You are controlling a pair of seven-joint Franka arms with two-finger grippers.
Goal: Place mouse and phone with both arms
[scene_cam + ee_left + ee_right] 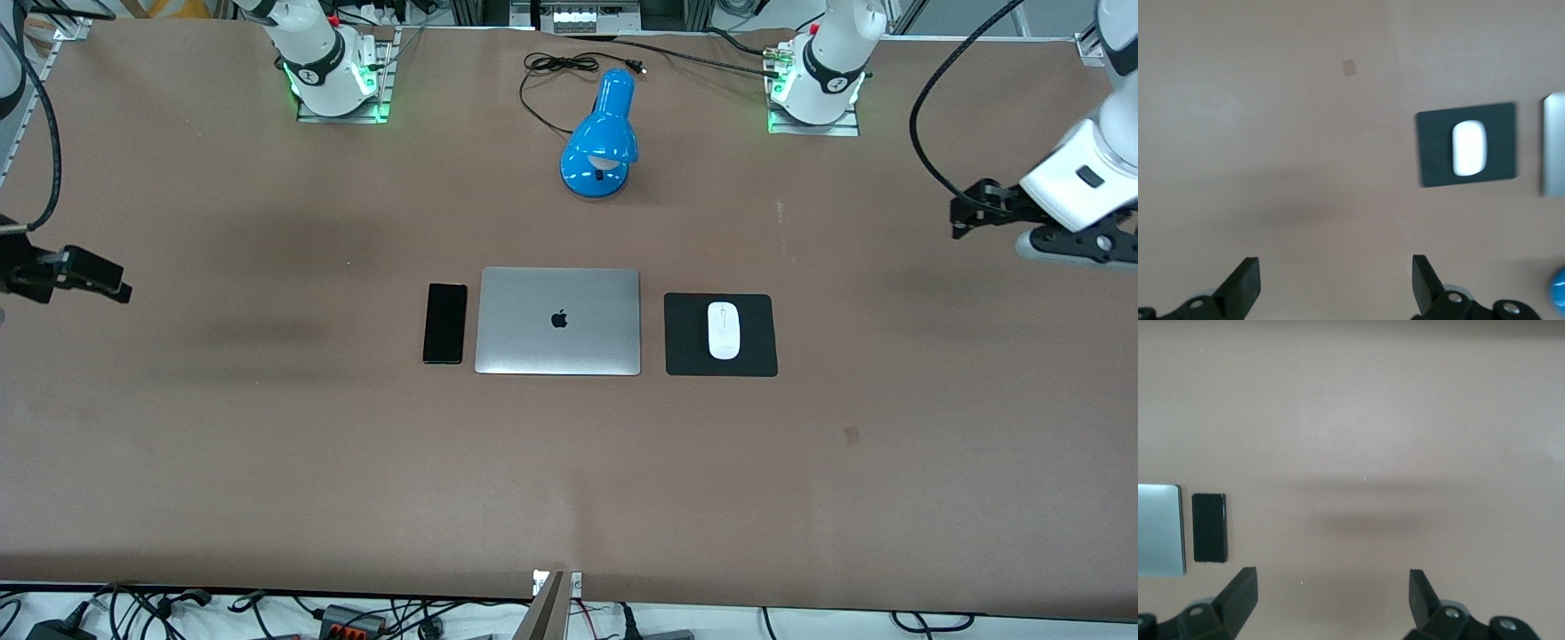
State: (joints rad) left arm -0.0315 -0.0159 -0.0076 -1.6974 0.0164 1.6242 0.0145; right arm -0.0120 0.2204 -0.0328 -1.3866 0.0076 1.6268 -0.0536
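Left black two-finger gripper (965, 216), jaws spread and empty, over bare brown table (267, 462) at the left arm's end. Right black two-finger gripper (120, 289), likewise spread and empty, over the right arm's end. Small white oval mouse (724, 331) on a black square mouse pad (685, 338); slim black rectangular phone (444, 323) just beside a closed silver laptop (558, 321), which lies between them

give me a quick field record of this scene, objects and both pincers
mouse: small white oval mouse, on square black mouse pad
phone: slim black rectangular phone, flat beside closed silver laptop, toward the right arm's end
lamp: blue desk lamp, farther from front camera than laptop
left pincer: open, empty, over bare table
right pincer: open, empty, over bare table
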